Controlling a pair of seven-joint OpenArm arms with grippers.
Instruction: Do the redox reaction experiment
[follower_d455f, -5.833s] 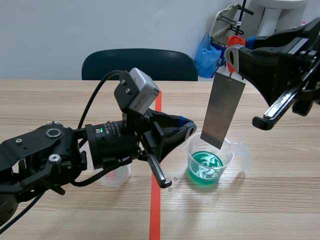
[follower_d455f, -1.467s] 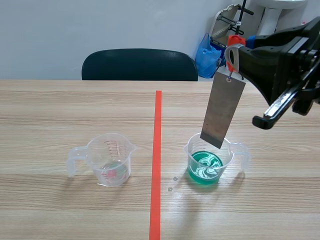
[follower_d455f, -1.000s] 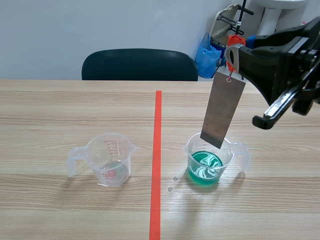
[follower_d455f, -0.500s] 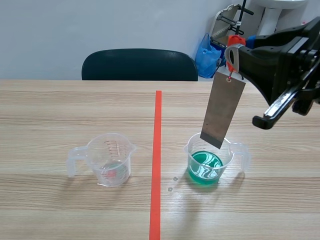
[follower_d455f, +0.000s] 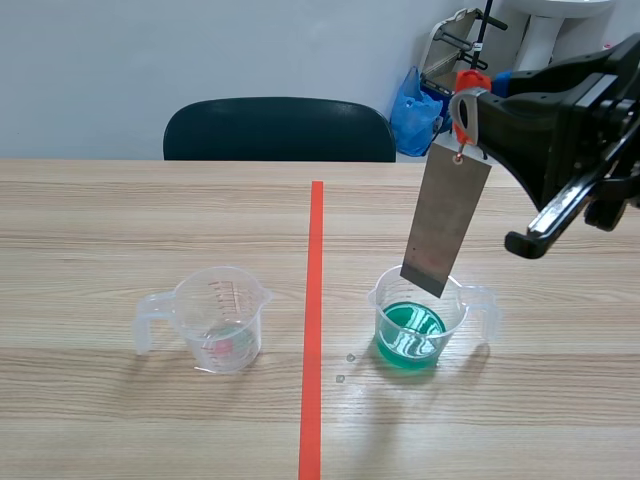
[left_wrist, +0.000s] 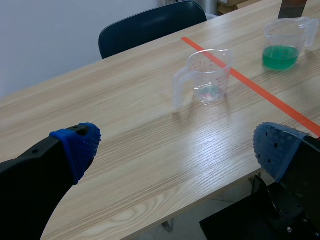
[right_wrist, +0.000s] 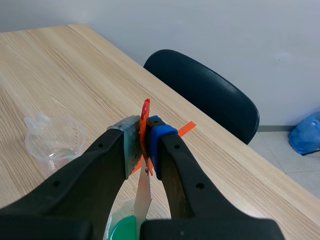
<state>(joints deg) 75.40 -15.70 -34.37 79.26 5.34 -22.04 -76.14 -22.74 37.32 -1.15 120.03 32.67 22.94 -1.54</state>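
— Where's the flat grey metal strip (follower_d455f: 445, 225)?
— Hanging upright over the clear plastic beaker of green liquid (follower_d455f: 410, 338). Its lower edge is about at the rim, seemingly clear of the liquid.
— Held how?
— The right gripper (right_wrist: 144, 142) pinches its orange tag (right_wrist: 145, 107). The left gripper (left_wrist: 177, 147) is spread wide, well apart from the clear plastic measuring cup (left_wrist: 210, 75).

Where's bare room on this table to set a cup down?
Free: left of the clear cup, and the far strip between both cups and the chair. Crowded: at the green cup, under the hanging metal plate.
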